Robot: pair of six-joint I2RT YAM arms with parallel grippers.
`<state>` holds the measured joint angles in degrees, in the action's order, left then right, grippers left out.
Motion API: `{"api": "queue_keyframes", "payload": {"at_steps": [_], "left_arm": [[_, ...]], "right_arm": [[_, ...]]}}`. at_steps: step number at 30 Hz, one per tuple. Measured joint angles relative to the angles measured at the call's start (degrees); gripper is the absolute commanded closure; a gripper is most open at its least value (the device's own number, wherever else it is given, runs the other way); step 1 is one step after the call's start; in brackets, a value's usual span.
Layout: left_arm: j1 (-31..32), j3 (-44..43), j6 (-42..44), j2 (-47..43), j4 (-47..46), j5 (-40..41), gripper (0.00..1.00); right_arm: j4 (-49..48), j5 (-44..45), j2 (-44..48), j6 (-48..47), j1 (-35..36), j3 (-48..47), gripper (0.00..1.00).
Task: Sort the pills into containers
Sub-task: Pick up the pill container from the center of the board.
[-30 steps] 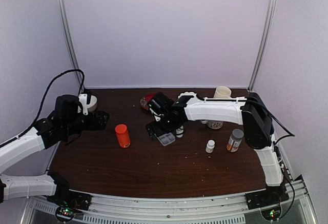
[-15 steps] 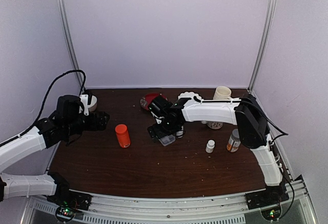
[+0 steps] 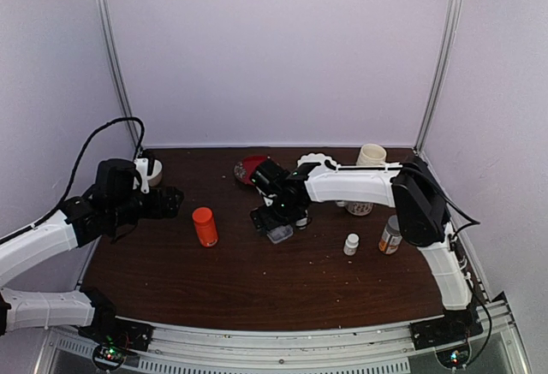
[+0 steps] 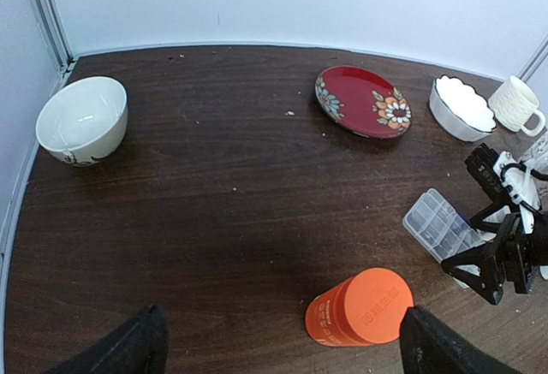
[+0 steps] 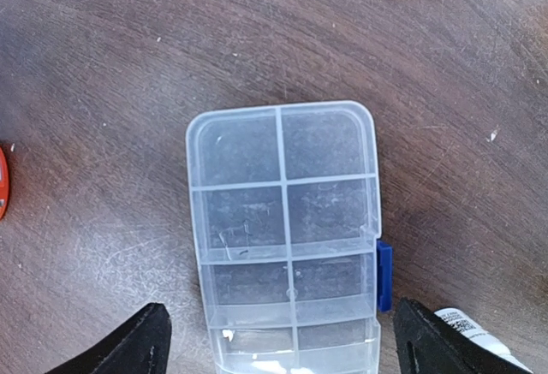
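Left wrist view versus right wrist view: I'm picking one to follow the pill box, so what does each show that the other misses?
Only the left wrist view shows the white bowl, the red flowered plate and the ribbed mug. Only the right wrist view shows the blue latch clearly and the cells from straight above. Both show the clear pill box on the dark wooden table.

Wood, clear plastic and glazed ware

The table [image 5: 103, 66] was dark wood, matt, its grain finely scratched. The pill box [image 5: 282, 211] was clear plastic, faintly scuffed, with an opaque blue clasp [image 5: 384, 276]. The orange bottle [image 4: 360, 307] was smooth plastic; the red plate [image 4: 360, 102] and white bowl [image 4: 83, 121] looked glossy, glazed.
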<state>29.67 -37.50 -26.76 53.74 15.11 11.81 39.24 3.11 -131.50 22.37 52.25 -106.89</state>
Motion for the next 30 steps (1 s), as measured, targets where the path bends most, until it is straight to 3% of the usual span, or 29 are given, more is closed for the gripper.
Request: {"api": "queue_keyframes", "payload": {"at_steps": [12, 20, 24, 30], "left_arm": [[0.0, 0.0, 0.0, 0.0, 0.0, 0.0, 0.02], [0.0, 0.0, 0.6, 0.4, 0.0, -0.1, 0.02], [0.0, 0.0, 0.7, 0.7, 0.0, -0.2, 0.02], [0.0, -0.1, 0.8, 1.0, 0.1, -0.9, 0.02]], "right_arm": [[0.2, 0.0, -0.5, 0.2, 0.1, 0.0, 0.24], [0.7, 0.0, -0.5, -0.2, 0.8, 0.6, 0.15], [1.0, 0.0, -0.5, -0.5, 0.8, 1.5, 0.31], [0.5, 0.4, 0.0, -0.2, 1.2, 2.6, 0.32]]}}
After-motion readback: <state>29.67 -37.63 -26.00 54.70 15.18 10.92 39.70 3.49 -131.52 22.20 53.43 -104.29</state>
